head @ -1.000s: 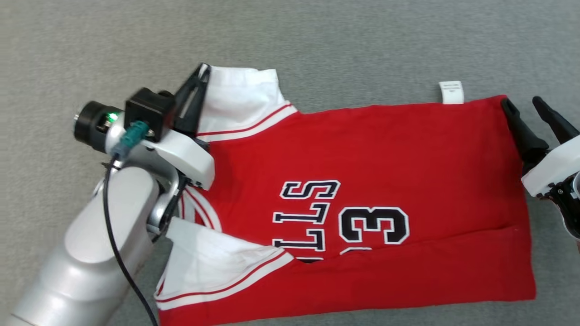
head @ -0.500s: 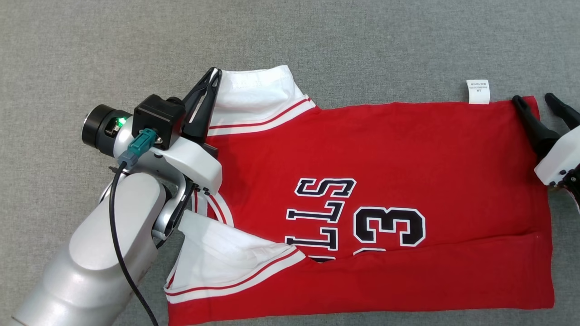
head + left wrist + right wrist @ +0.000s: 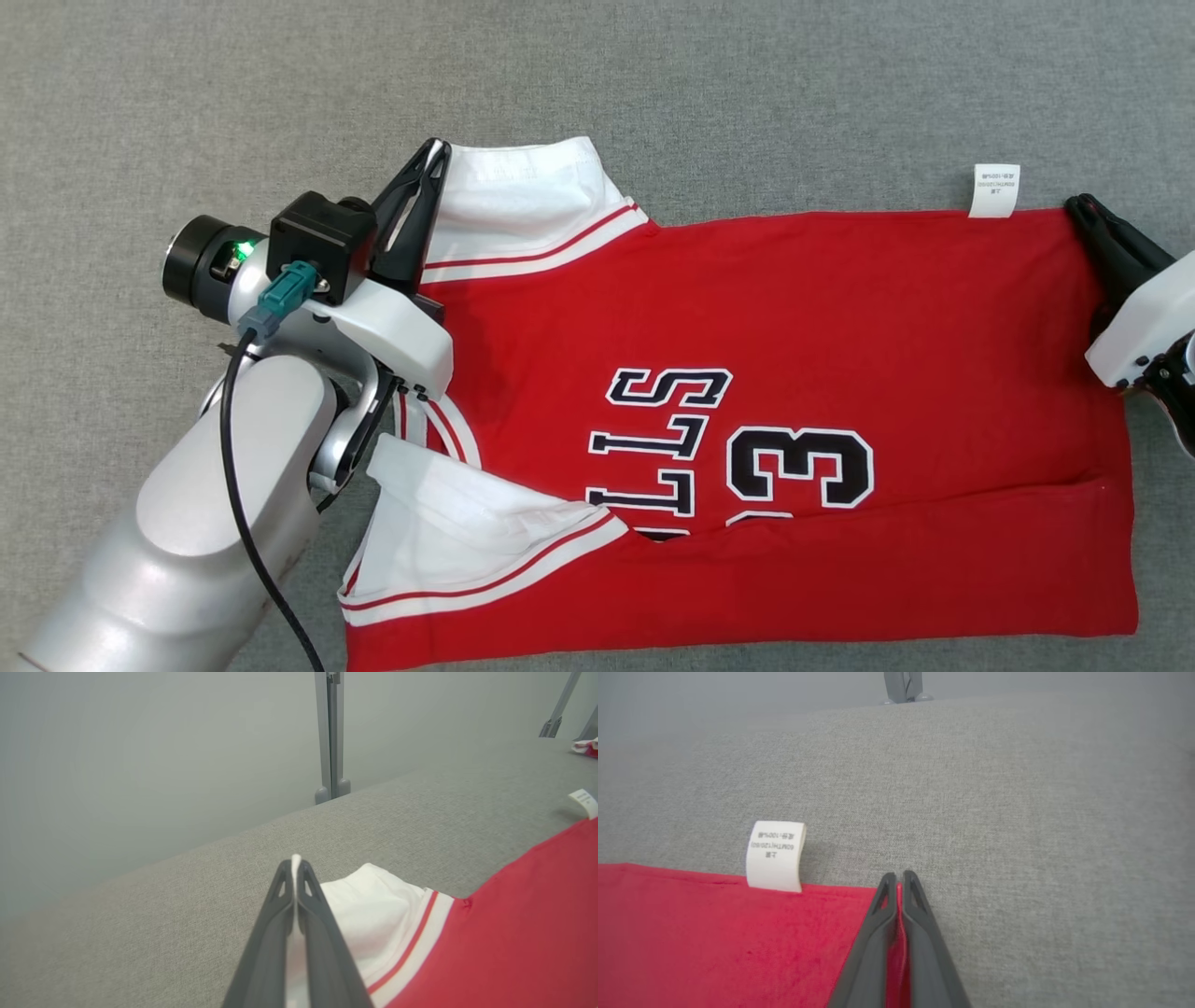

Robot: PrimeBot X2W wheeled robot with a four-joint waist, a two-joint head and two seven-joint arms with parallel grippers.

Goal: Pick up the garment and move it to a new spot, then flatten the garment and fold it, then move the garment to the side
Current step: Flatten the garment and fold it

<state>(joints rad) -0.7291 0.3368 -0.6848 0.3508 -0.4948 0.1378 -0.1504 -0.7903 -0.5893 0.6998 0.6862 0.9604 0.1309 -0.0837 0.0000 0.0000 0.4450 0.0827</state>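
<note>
Head view: one red jersey [image 3: 794, 327] lies spread on the grey cloth surface [image 3: 747, 84], with its one white label [image 3: 995, 190] at the far edge. There are two grippers. The left gripper [image 3: 431, 161] is well left of the label, at the farther of two white sleeves [image 3: 523, 201]. The right gripper [image 3: 1088, 210] is just right of the label.

Left wrist view: the jaws are pressed together, pinching the sleeve's white edge.

Right wrist view: the jaws pinch the jersey's red corner, just right of the label.
</note>
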